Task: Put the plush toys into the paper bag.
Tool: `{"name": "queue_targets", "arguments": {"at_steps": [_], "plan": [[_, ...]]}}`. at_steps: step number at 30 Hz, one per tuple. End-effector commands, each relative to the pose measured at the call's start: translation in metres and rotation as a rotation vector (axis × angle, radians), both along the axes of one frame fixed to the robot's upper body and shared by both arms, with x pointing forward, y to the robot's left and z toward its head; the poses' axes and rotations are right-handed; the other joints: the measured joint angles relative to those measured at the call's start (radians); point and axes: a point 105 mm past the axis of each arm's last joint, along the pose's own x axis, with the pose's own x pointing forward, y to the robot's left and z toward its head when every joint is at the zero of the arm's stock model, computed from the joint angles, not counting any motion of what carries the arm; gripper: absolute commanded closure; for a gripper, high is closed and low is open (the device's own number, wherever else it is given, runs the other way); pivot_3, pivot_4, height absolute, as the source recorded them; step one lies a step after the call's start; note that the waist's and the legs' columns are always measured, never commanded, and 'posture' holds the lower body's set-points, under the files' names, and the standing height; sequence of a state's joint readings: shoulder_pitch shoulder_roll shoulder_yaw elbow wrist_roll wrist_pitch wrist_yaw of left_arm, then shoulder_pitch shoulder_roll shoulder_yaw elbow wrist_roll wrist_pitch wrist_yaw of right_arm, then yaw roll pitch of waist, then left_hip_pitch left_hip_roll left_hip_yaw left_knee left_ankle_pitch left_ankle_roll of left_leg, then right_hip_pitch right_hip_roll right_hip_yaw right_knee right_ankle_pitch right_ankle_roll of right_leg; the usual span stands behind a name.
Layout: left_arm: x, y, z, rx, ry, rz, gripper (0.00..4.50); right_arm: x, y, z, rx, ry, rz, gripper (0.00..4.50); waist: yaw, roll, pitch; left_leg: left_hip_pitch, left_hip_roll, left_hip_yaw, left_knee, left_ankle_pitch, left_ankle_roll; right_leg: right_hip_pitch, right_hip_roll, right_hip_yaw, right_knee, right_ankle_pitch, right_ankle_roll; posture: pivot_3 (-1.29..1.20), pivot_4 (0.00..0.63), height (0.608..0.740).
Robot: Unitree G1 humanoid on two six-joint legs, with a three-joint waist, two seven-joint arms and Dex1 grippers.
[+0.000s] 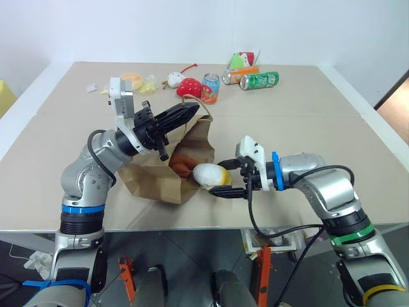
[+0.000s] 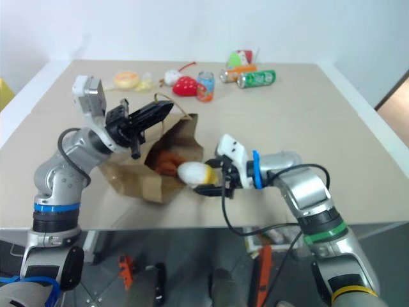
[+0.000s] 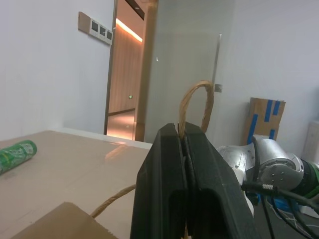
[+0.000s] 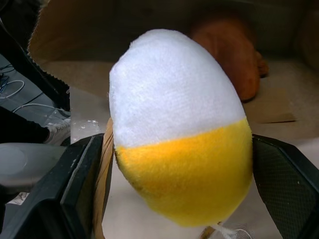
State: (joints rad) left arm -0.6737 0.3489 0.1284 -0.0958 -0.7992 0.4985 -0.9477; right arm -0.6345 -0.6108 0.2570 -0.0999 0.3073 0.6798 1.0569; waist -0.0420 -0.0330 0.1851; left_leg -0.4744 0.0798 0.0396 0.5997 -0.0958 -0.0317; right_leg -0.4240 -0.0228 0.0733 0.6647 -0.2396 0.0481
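A beige surface (image 1: 307, 121) runs back to a white wall, with cans (image 1: 259, 80), a red strawberry plush (image 1: 190, 86) and other small items along its far edge. Near the front edge we have the paper bag (image 1: 156, 176) lying on its side, mouth facing our right arm. Our left gripper (image 1: 185, 114) has its fingers clamped shut on the bag's cord handle (image 3: 194, 107), holding the upper lip raised so the mouth gapes.

The brown plush (image 1: 182, 165) is already inside the bag. The egg-shaped plush (image 1: 211, 174) sits at the mouth, white end toward the bag's interior and yellow end toward our right gripper (image 1: 223, 178), whose fingers stand spread wide on either side of it. We cannot tell whether they press on it or merely flank it. Its long axis runs roughly along the way in, so the coming move looks to us like a straight push deeper, and the right arm is the one placed for it.

The right wrist view gives what the head views lack: the brown toy lying on the bag's floor beyond the egg, with bare paper beside it. The left wrist view shows the cord looped up out of the closed fingers.
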Motion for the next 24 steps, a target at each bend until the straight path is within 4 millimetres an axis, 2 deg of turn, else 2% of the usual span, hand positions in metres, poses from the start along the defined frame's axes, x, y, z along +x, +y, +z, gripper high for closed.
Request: {"name": "queue_targets", "arguments": {"at_steps": [1,3,5,10,18,20,24], "plan": [[-0.007,0.0,0.01,0.004,-0.066,0.0,4.5,0.012,-0.01,-0.009,-0.101,-0.1,-0.057,0.07,0.0,0.0,0.0,0.0,0.0,0.0,0.0,0.0,0.0,0.0,0.0,0.0,0.0,0.0,0.0,0.0,0.15,0.74],[-0.007,0.0,0.009,0.007,-0.067,0.001,4.5,0.014,-0.015,-0.015,-0.172,-0.136,-0.051,0.07,0.0,0.0,0.0,0.0,0.0,0.0,0.0,0.0,0.0,0.0,0.0,0.0,0.0,0.0,0.0,0.0,0.15,0.74],[-0.007,0.0,0.008,0.01,-0.068,0.002,4.5,0.007,-0.015,-0.014,-0.187,-0.142,-0.004,0.07,0.0,0.0,0.0,0.0,0.0,0.0,0.0,0.0,0.0,0.0,0.0,0.0,0.0,0.0,0.0,0.0,0.15,0.74],[-0.008,-0.001,0.005,0.021,-0.073,0.002,4.5,-0.005,-0.006,0.011,-0.033,-0.093,0.057,0.07,-0.001,0.0,0.0,0.0,0.0,0.0,0.0,0.0,0.0,0.0,0.0,0.0,0.0,0.0,0.001,0.0,0.15,0.74],[-0.014,-0.008,-0.011,0.097,-0.098,-0.022,4.5,-0.001,-0.005,0.033,0.135,-0.061,0.012,0.07,-0.001,0.0,0.0,0.0,0.0,0.0,0.0,0.0,0.0,0.0,0.0,0.0,0.0,0.0,0.0,0.0,0.15,0.74],[-0.014,-0.009,-0.014,0.109,-0.1,-0.027,4.5,-0.004,-0.004,0.034,0.155,-0.047,0.018,0.07,-0.001,0.0,0.0,0.0,0.0,0.0,0.0,0.0,0.0,0.0,0.0,0.0,0.0,0.0,0.0,0.0,0.15,0.74],[-0.012,-0.008,-0.014,0.105,-0.095,-0.024,4.5,-0.013,-0.004,0.024,0.114,-0.022,0.039,0.07,-0.001,0.0,0.0,0.0,0.0,0.0,0.0,0.0,0.0,0.0,0.0,0.0,0.0,0.0,-0.001,0.0,0.15,0.74]]}}
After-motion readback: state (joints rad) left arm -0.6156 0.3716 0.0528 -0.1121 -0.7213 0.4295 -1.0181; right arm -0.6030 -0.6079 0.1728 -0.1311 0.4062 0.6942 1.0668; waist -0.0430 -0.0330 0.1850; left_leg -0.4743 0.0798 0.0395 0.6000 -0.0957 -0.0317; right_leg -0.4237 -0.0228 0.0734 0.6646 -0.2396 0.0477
